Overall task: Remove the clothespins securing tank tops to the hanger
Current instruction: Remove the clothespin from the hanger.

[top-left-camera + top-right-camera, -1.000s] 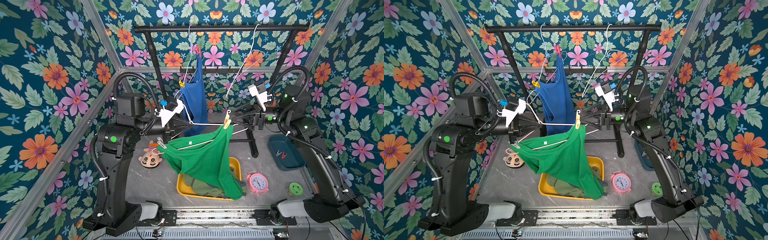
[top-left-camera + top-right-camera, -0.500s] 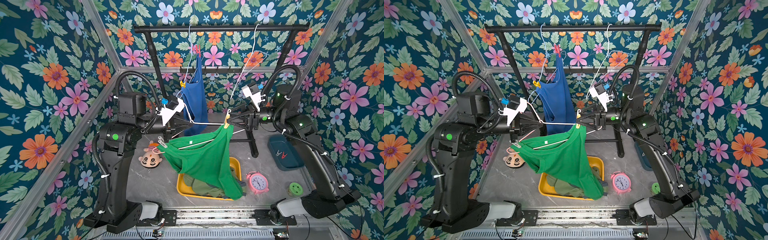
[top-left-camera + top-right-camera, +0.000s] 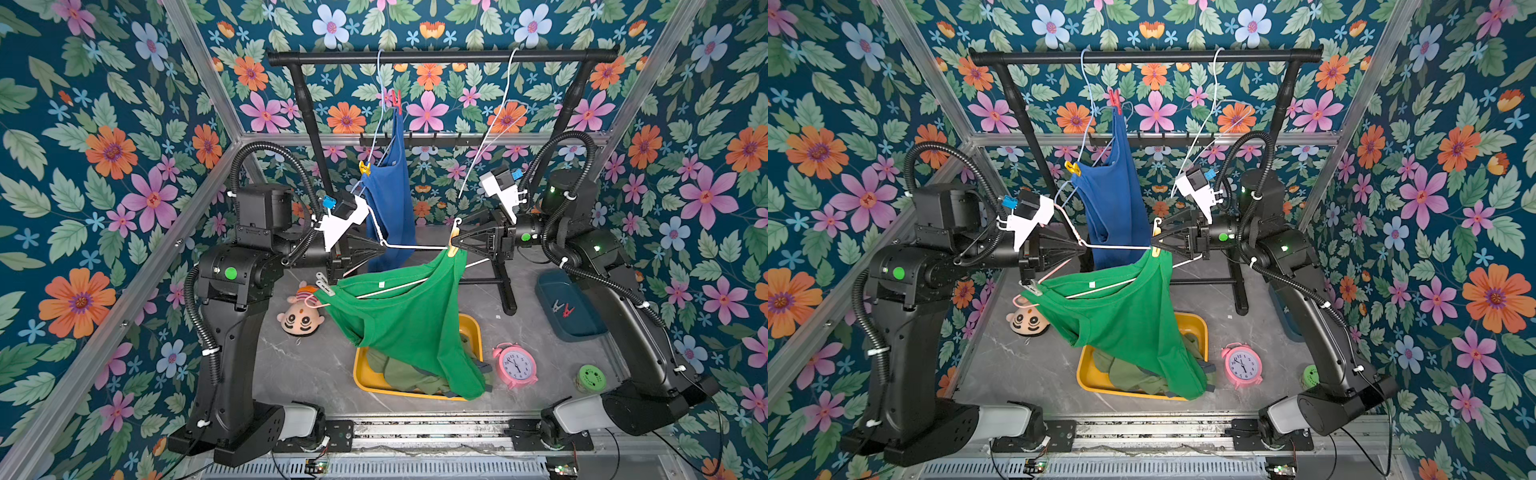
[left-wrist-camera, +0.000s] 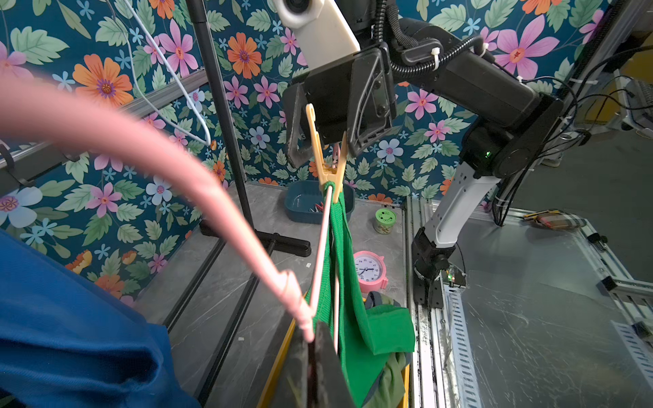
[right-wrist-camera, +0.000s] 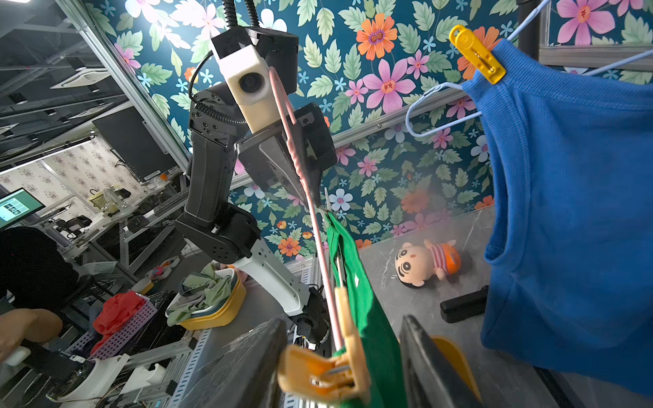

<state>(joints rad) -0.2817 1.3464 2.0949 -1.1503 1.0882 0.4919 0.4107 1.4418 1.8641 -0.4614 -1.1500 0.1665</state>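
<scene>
A green tank top [image 3: 407, 316] hangs from a pink hanger [image 4: 141, 148]. My left gripper [image 3: 380, 245] is shut on the hanger's neck [image 4: 304, 318]. A yellow-orange clothespin [image 5: 318, 374] pins the green strap to the hanger's end. My right gripper [image 5: 342, 319] is open, one finger on each side of this clothespin [image 3: 453, 249]. A pale clothespin [image 3: 324, 284] holds the other strap. Behind hangs a blue tank top [image 3: 390, 208], fastened with a red clothespin [image 3: 397, 102] and a yellow clothespin [image 5: 477, 54]. An olive tank top [image 3: 399, 374] lies in a yellow tray [image 3: 361, 382].
The black rack [image 3: 440, 56] carries the blue top's hanger and a bare white hanger [image 3: 498, 120]. On the table are a dark blue tray [image 3: 582, 328] with loose clothespins, a pink alarm clock [image 3: 515, 365], a green round box [image 3: 591, 377] and a plush doll [image 3: 301, 318].
My right arm has moved in toward the hanger's end, and its jaws have narrowed around the yellow-orange clothespin. The left arm, the hanger and the green top have stayed put.
</scene>
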